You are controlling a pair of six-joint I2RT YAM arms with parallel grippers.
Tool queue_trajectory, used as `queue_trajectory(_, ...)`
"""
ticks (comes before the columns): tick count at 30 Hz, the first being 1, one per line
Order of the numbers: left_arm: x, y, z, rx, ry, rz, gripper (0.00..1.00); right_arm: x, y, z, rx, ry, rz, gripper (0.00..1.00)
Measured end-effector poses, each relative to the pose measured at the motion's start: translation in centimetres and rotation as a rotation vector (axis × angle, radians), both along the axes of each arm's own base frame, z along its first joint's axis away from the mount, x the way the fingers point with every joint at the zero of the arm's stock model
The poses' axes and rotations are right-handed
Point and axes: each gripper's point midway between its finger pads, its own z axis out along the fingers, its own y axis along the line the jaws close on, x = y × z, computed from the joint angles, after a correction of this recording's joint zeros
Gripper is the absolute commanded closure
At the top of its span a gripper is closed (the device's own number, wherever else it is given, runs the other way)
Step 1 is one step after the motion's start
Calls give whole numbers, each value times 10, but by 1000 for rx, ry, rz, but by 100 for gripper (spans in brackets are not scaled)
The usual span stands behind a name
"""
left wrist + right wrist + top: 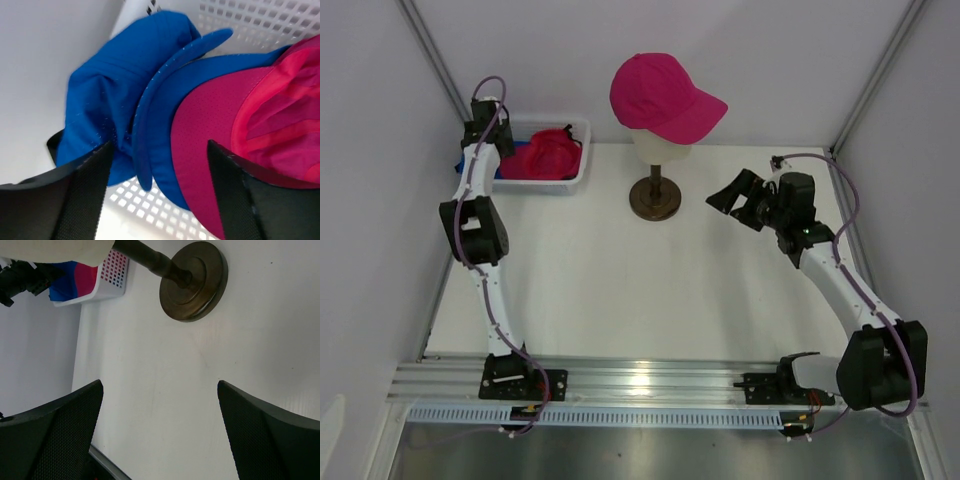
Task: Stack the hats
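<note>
One magenta pink hat point(660, 95) sits on the mannequin head point(661, 151). In the white mesh basket point(580, 160) lie another pink hat point(545, 155) and a blue hat point(506, 173). The left wrist view shows the blue hat point(110, 85) crumpled at the left. Its curved brim point(145, 130) and a second blue brim point(165, 165) lie beside the pink hat's brim point(210, 115). My left gripper point(160, 145) is down in the basket, its jaws apart, with these brims between them. My right gripper point(735, 202) hovers open over the bare table, right of the stand.
The dark round stand base point(654, 200) holds the head at the back middle of the table; it shows again as the base point(195, 280) in the right wrist view. The basket point(112, 272) is at the far left corner against the wall.
</note>
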Motion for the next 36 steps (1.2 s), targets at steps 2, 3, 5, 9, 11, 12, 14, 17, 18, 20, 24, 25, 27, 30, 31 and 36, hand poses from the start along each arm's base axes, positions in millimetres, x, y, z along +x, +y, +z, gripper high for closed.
queue_trajectory(2,2,3,-11,-15,13,-6,50,5,5,-4,-6,14,6,1)
queue_trajectory(3,2,4,-14,-23,14,-4,56,7,8,-7,-8,21,11,0)
queue_trajectory(5,2,7,-14,-36,9,-7,82,8,14,-10,-13,31,21,1)
queue_trajectory(9,7,13,-6,-49,-32,3,99,9,25,-18,-19,54,43,0)
queue_trajectory(11,8,13,-6,-59,-41,0,99,9,30,-20,-21,61,54,0)
queue_trajectory(12,8,12,-5,-63,-42,-2,99,10,31,-21,-22,63,57,1)
queue_trajectory(14,7,10,-2,-75,-46,-9,99,10,34,-20,-21,61,64,1)
queue_trajectory(17,0,3,15,-94,-62,-22,99,10,38,-15,-16,51,77,1)
queue_trajectory(18,-3,1,25,-100,-72,-29,99,10,40,-13,-13,45,82,0)
queue_trajectory(20,-11,-3,52,-100,-103,-39,99,10,44,-6,-4,30,99,0)
queue_trajectory(24,-29,-10,130,-78,-230,-65,99,9,55,10,16,-10,136,1)
queue_trajectory(25,-36,-11,153,-64,-268,-71,99,8,58,13,20,-21,144,1)
queue_trajectory(27,-49,-14,195,-38,-342,-85,99,7,64,18,31,-38,162,0)
queue_trajectory(30,-65,-22,243,-9,-434,-124,99,5,74,28,57,-65,188,0)
queue_trajectory(31,-68,-26,251,-8,-450,-146,99,4,79,34,69,-77,197,1)
queue_trajectory(36,-68,-52,244,-56,-419,-273,99,3,100,71,151,-156,231,0)
